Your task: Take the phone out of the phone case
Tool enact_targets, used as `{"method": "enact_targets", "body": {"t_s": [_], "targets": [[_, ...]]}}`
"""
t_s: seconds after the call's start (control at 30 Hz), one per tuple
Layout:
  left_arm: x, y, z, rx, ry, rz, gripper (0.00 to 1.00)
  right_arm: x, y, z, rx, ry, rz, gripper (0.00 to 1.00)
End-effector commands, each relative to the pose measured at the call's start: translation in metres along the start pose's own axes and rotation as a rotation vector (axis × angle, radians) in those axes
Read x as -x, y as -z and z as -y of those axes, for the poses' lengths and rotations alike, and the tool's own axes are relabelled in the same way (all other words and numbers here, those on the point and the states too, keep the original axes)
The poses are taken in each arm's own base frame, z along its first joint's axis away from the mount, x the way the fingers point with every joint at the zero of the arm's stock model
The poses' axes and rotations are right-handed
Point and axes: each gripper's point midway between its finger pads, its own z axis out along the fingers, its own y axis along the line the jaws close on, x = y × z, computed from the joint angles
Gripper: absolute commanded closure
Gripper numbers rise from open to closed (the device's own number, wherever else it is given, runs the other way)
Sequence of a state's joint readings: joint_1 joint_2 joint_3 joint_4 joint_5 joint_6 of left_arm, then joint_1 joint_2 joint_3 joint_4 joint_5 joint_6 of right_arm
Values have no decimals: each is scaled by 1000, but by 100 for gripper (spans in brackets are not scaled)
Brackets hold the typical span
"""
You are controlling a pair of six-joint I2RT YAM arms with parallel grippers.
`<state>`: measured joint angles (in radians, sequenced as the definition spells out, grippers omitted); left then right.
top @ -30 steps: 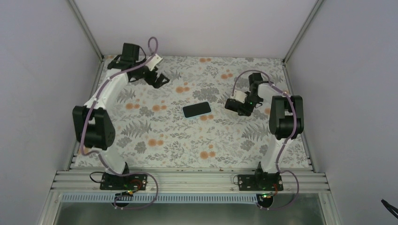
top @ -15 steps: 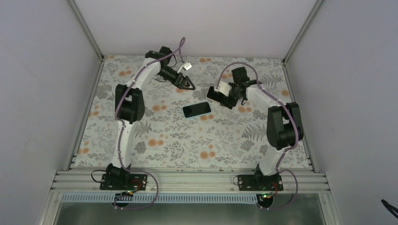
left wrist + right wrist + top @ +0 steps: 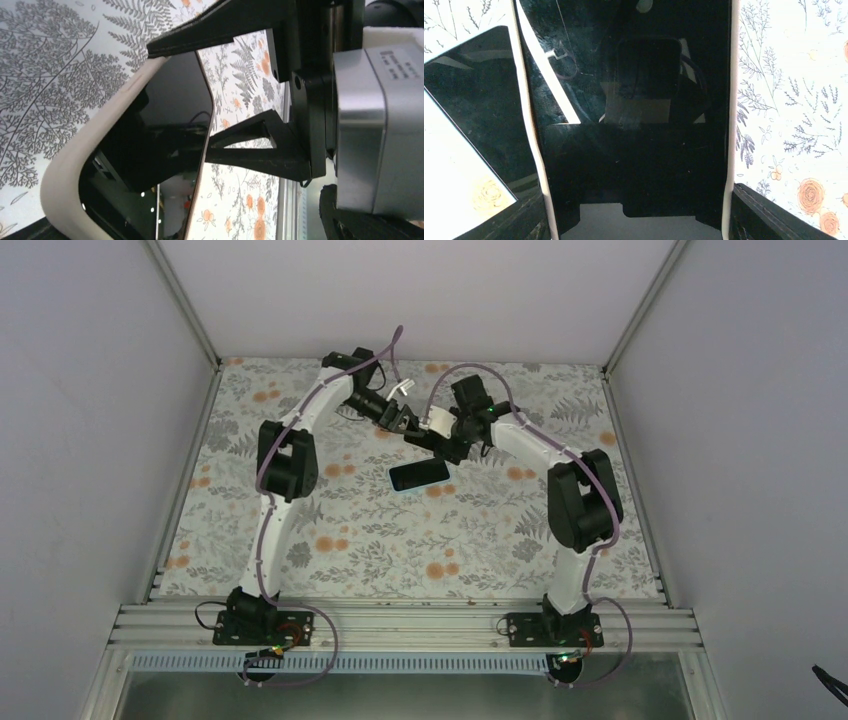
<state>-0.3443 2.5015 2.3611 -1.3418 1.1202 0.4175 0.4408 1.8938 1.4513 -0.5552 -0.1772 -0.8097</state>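
**A:** Cream rim, dark inside: that is the phone case (image 3: 65, 170), held above the flowered counter (image 3: 350, 540) toward its far side. The glossy black phone (image 3: 634, 150) is seated in it. Who has it?

**B:** The right claw (image 3: 636, 215) pinches the case across its width, one finger on each long edge. The left claw (image 3: 398, 420) hangs just beside it, spread wide, with nothing in it that I can see.

**A:** And the dark slab lying flat near them?

**B:** It looks like a second phone. That slab (image 3: 419, 473) rests on the counter, apart from both claws, and is best left alone.

**A:** So how should the removal go?

**B:** My judgement: the right should squeeze lightly, since a hard pinch across the edges may lock the phone in. The left should hook a free corner of the case, bend the lip back, then ease the phone out. Do it low over the counter in case the phone drops.
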Motion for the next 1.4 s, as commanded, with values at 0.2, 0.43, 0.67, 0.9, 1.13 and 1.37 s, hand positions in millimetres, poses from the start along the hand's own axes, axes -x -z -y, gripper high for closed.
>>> {"method": "enact_targets", "body": {"t_s": [0.2,0.43,0.67,0.9,1.13,1.37], "targets": [[1,-2,8,-55,14,14,13,41,4,7,-58,-5,70,34],[6,0,9,-47,4,20,48,52,10,-5,-55,17,93,34],[6,2,14,-50,-10,23,87,55,14,-14,-51,31,93,34],[7,5,17,-28,-38,21,98,61,24,-24,-38,47,102,27],[19,22,33,79,-181,20,98,48,57,-55,138,70,105,0],[16,55,86,212,-497,6,98,17,139,-49,291,48,379,0]]}}
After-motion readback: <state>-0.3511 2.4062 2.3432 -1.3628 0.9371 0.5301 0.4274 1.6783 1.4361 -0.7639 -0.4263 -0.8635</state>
